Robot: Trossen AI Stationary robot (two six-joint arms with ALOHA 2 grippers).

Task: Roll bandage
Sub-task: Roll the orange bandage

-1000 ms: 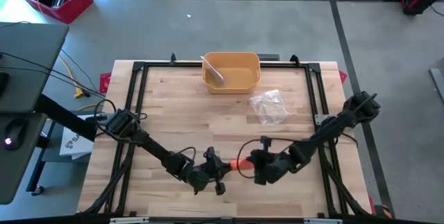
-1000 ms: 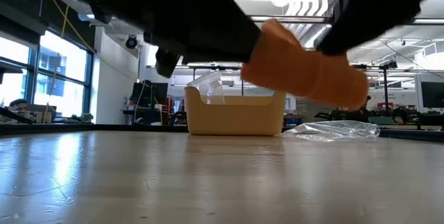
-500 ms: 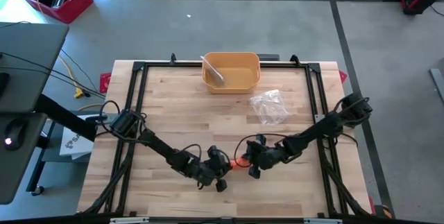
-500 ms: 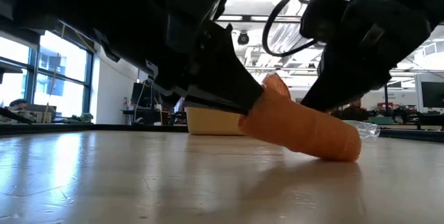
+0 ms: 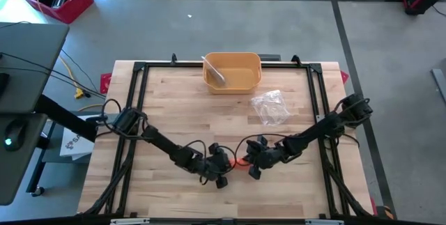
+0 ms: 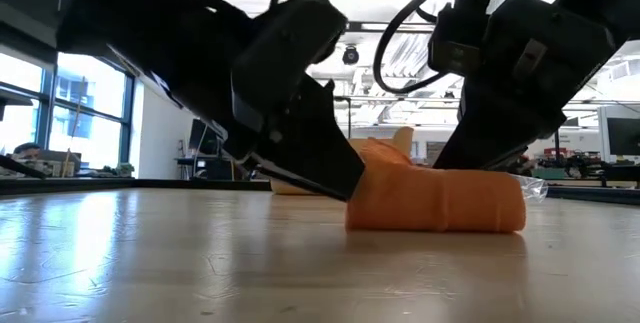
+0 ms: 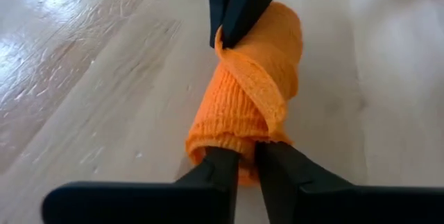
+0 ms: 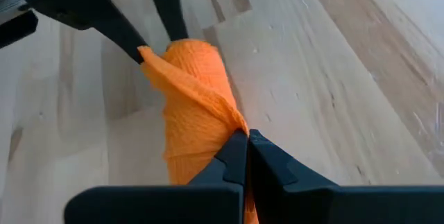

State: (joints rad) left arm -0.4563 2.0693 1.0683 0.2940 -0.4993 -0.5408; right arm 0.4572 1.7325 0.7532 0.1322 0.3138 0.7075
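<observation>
Since half a second earlier the orange bandage roll [image 6: 437,201] had dropped from a tilted pose to lie flat on the wooden table [image 5: 174,106], low and centre in the high view. Its weave was ribbed and crinkled, a soft cylinder with one loose flap folded diagonally across it.

Left gripper [image 7: 247,160] met the roll from the lower left of the high view, arm stretched low across the boards. Its two dark fingers straddled one end of the roll with a narrow gap between them, only lightly on the cloth; whether they truly gripped it I could not tell.

Right gripper [image 8: 246,151] came in from the right, arm likewise low and extended. Its fingers were pressed tight together, pinching the loose flap at the roll's other end.

Yellow plastic bin [image 5: 232,72] stood at the table's top centre, holding a pale, slim object too small to identify. Crumpled clear plastic bag [image 5: 270,106] lay below and to its right, well apart from the roll.
</observation>
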